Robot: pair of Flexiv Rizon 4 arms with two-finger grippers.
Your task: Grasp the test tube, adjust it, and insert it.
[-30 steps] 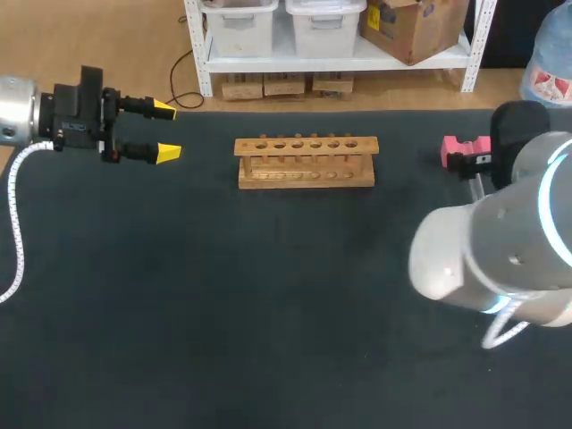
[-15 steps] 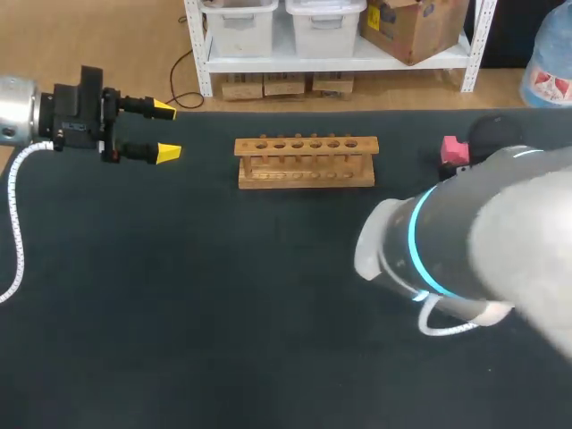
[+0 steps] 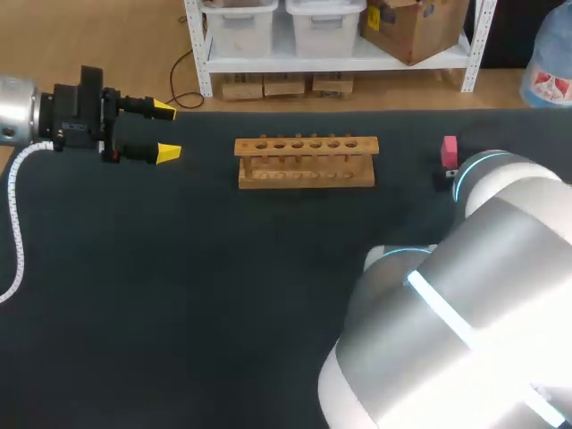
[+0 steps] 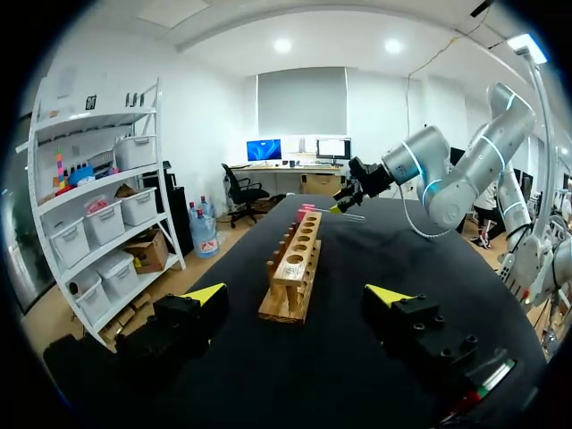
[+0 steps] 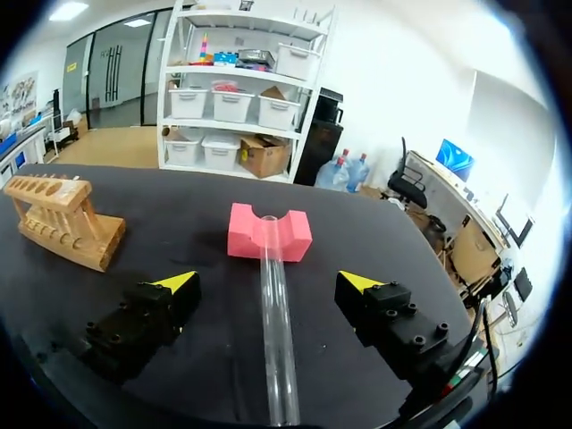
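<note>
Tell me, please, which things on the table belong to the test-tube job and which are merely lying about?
For the job:
test tube, lying down, not yet grasped
wooden rack, holes empty
right gripper, open, astride the tube

Merely there:
pink foam block, propping the tube's far end
left gripper, open, apart from the rack

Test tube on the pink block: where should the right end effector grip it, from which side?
I'd grip the test tube on its bare shaft, short of the pink block, closing across it from both sides. It lies lengthwise between the open fingers of the right end effector, one end in the block's notch.
</note>
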